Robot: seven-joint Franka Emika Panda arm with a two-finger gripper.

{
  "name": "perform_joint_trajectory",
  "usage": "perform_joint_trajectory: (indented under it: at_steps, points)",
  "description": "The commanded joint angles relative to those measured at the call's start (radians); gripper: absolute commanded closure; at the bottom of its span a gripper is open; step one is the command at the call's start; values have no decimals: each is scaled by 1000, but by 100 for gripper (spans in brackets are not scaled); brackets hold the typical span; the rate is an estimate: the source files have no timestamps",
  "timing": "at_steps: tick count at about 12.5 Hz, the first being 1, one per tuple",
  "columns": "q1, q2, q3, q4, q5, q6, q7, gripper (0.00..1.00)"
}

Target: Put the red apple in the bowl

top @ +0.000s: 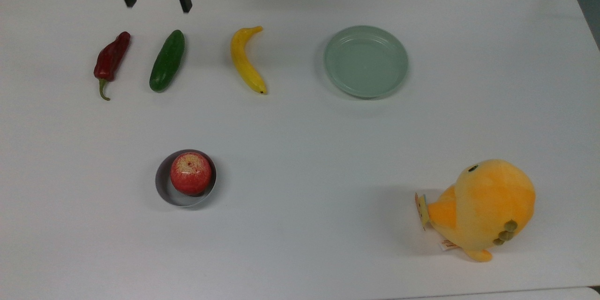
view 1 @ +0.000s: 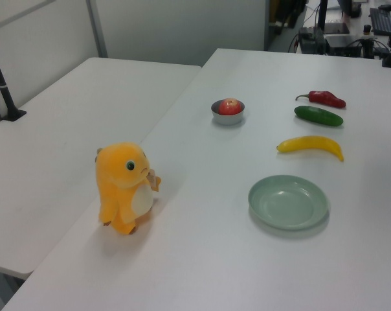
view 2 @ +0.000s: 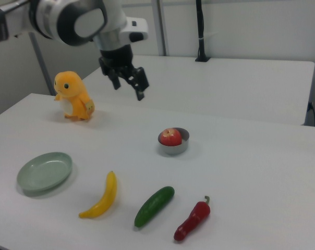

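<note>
The red apple (top: pixel 190 173) sits inside the bowl (top: pixel 164 188), pressed toward the top view's right side of it, so a crescent of grey floor shows on the top view's left. Its skin is a deep mottled red, and the crown around the stem dimple is pale yellow with fine red speckles. In the right view the apple (view 2: pixel 171 137) rises above the bowl's (view 2: pixel 179 147) upright grey wall, with its yellowish crown tilted a little toward the right view's left. In the left view the apple (view 1: pixel 230 106) fills most of the bowl (view 1: pixel 227 118), which stands on the white table (top: pixel 300 140).

The gripper (top: pixel 155 0) hangs at the top view's top edge, well apart from the bowl, its two black fingers spread wide with nothing between them. In the right view the gripper (view 2: pixel 129 88) is raised high above the table, fingers parted and pointing down.

Along the far side in the top view lie a red chili pepper (top: pixel 110 60), a cucumber (top: pixel 167 60), a banana (top: pixel 245 61) and a pale green plate (top: pixel 366 61). An orange plush toy (top: pixel 481 209) lies near the top view's right edge.
</note>
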Motion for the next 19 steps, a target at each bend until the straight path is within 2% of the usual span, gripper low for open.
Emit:
perform_joint_trajectory:
  at_steps: [1, 5, 9, 12, 15, 17, 19]
  points:
    - [31, -104, 11, -48, -20, -146, 70, 0]
    - [141, -147, 22, -55, -18, -241, 165, 0]
    - [147, -146, 95, -63, -18, -240, 178, 0]
    - [147, -141, 141, -112, -43, -188, 164, 0]
    - [146, -129, 150, -170, -84, -70, 59, 0]
    - [138, -114, 144, -169, -110, -25, -30, 0]
    - [133, -112, 141, -169, -129, -16, -51, 0]
